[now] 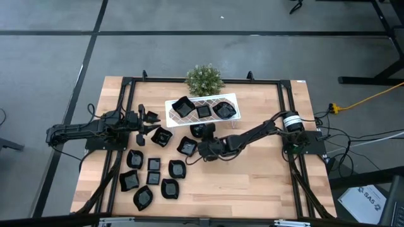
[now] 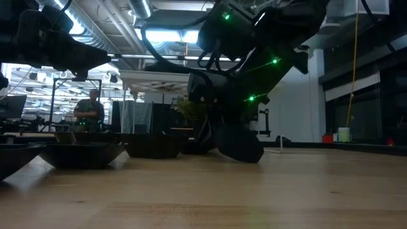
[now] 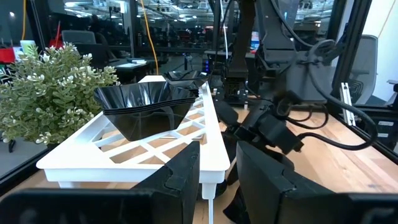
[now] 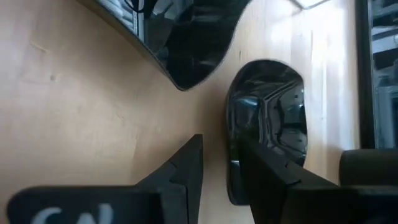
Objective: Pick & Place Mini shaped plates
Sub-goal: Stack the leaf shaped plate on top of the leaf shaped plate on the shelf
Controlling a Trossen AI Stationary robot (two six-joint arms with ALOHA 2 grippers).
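Closest to your right wrist camera you see the right gripper (image 4: 217,163), its 2 dark fingers set narrowly on either side of the rim of a glossy black dish (image 4: 268,118) that lies on the wooden table (image 4: 74,112). 1 finger (image 4: 183,165) is outside the rim and the other is over the inside of the dish, but you cannot tell if they press on it. Just ahead of this gripper lies another black dish (image 4: 186,37).

From above, your right gripper (image 1: 201,149) is low over the middle of the table, near the white rack (image 1: 170,108). Beyond the gripper, the rack carries 3 mini shaped plates (image 1: 203,111), and the small green plant (image 1: 204,79) stands behind the rack. On the gripper's left side, more black dishes (image 1: 153,176) are spread on the wood, about 10 of them.

Your left gripper (image 1: 144,121) waits above the table near the rack's left end, with a narrow gap between its fingers (image 3: 177,180) and nothing in it

In the low view, a person (image 2: 89,109) is far behind the table
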